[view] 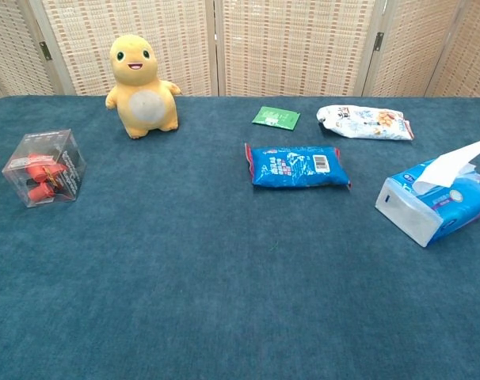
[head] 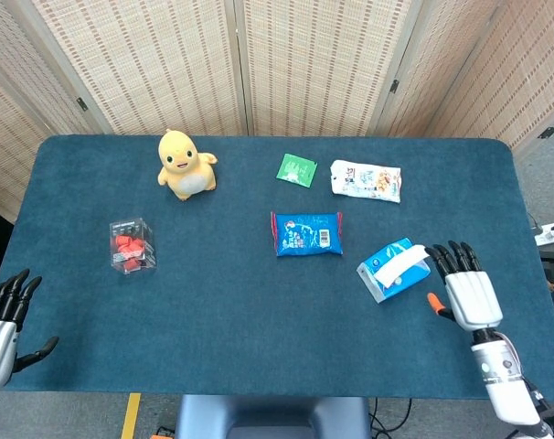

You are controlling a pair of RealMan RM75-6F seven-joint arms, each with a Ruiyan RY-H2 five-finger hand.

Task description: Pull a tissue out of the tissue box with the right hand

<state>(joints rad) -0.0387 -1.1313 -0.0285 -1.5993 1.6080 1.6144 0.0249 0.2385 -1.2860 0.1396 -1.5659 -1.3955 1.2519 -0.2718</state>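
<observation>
A blue and white tissue box (head: pixel 389 272) (view: pixel 430 208) lies tilted on the blue table at the right. A white tissue (head: pixel 407 260) (view: pixel 454 165) sticks out of its top. My right hand (head: pixel 463 288) hovers just right of the box, fingers spread and pointing away, holding nothing; its fingertips are close to the tissue's end. My left hand (head: pixel 3 320) is held open above the table's near left corner. Neither hand shows in the chest view.
A blue snack pack (head: pixel 306 233) lies left of the box. A white snack bag (head: pixel 366 179) and a green sachet (head: pixel 296 169) sit farther back. A yellow plush toy (head: pixel 184 165) and a clear cube with red pieces (head: pixel 132 245) are at the left.
</observation>
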